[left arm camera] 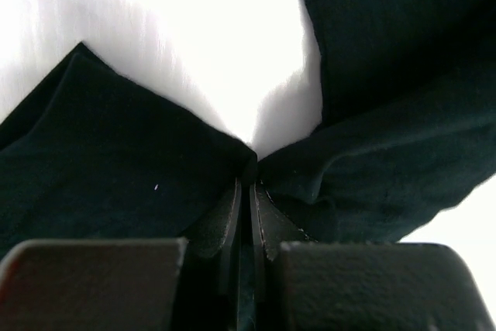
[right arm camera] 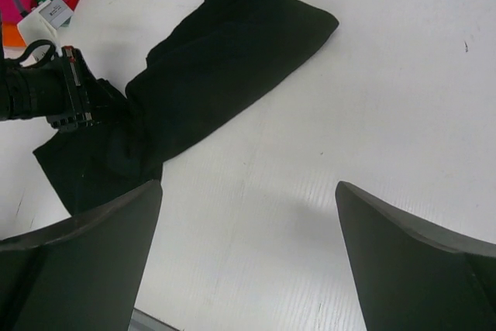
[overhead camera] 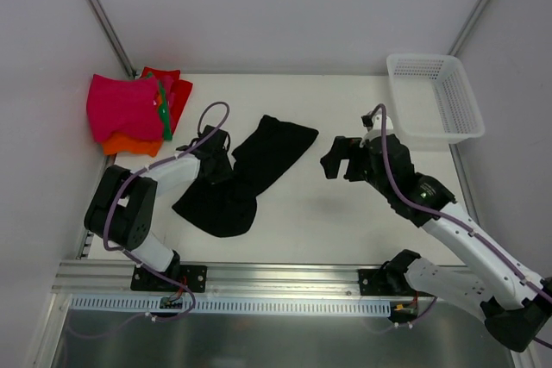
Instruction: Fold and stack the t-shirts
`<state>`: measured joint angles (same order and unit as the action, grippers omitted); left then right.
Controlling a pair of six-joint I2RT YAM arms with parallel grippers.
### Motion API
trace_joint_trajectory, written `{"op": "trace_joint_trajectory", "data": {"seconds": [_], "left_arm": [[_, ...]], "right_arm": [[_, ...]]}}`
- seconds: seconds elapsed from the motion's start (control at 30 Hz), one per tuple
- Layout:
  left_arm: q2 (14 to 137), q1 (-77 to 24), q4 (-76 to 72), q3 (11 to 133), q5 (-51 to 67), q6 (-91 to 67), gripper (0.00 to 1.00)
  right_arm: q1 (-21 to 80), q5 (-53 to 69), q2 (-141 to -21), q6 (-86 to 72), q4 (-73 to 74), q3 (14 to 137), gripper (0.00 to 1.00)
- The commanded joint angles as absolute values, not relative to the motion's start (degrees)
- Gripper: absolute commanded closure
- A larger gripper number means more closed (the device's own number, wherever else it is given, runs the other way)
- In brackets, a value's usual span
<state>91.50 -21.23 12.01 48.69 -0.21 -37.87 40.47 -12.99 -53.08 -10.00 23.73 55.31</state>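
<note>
While the left gripper (left arm camera: 249,191) sits low on the black t-shirt (overhead camera: 250,174), its jaws are pressed together with a pinch of the dark cloth gathered between them; creases run out from the tips to either side.

Right gripper (overhead camera: 345,159): jaws spread wide, holding nothing; it hovers over the table (overhead camera: 345,221) just right of the shirt.

Shirt position: mid-table, lying in a long diagonal heap from beside the left arm up toward the centre; rumpled, not spread, not folded.

Other shirts: folded pile at the far left corner; magenta-pink (overhead camera: 125,105) on top, orange (overhead camera: 129,146) under it, red (overhead camera: 177,88) behind, a strip of green (overhead camera: 162,116) at the edge; well apart from the black one. White mesh basket (overhead camera: 423,62) at far right.

Handling, my judgement: light, limp, no stiffness; it will sag and drag rather than lift whole; one pinch alone will bunch it; knit cloth is unlikely to slip; nothing fragile. Best holds are probably two corners of hem or shoulders, one per arm, so it can be spread flat; I cannot tell which edge the left pinch has.

Views: the top camera alone gives the layout, whole pile and basket; only the left wrist shows the pinch itself; the right wrist shows the shirt's far lobe, the left wrist side-on, and its own parted fingers; neither wrist view shows the basket.
</note>
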Motion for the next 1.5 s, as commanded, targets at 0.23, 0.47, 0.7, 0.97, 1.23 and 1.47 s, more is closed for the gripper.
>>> {"op": "trace_joint_trajectory", "data": {"seconds": [0.23, 0.47, 0.7, 0.97, 1.23, 1.47], "left_arm": [[61.6, -43.7, 17.7, 48.8, -16.9, -35.3, 1.00], [56.9, -57.6, 23.9, 56.6, -21.5, -32.4, 1.00], [69.9, -76.9, 27.3, 60.6, -21.6, -33.4, 1.00], [81.1, -93.2, 27.9, 60.3, -20.1, -42.4, 1.00], [97.8, -100.5, 27.9, 66.5, -11.7, -42.6, 1.00], [104.4, -104.9, 28.0, 72.3, -6.7, -39.6, 0.54]], "right_arm": [[41.0, -12.7, -45.5, -13.7, 22.9, 48.5, 0.01], [41.1, -15.4, -49.3, -12.8, 22.2, 48.3, 0.01], [41.2, -23.0, -52.4, -12.6, 24.5, 50.3, 0.01], [39.8, -28.8, -56.9, -11.7, 26.9, 55.7, 0.01], [37.9, -27.0, -63.0, -12.0, 28.2, 61.3, 0.00], [36.4, -25.7, -64.1, -11.2, 29.2, 62.8, 0.00]]}}
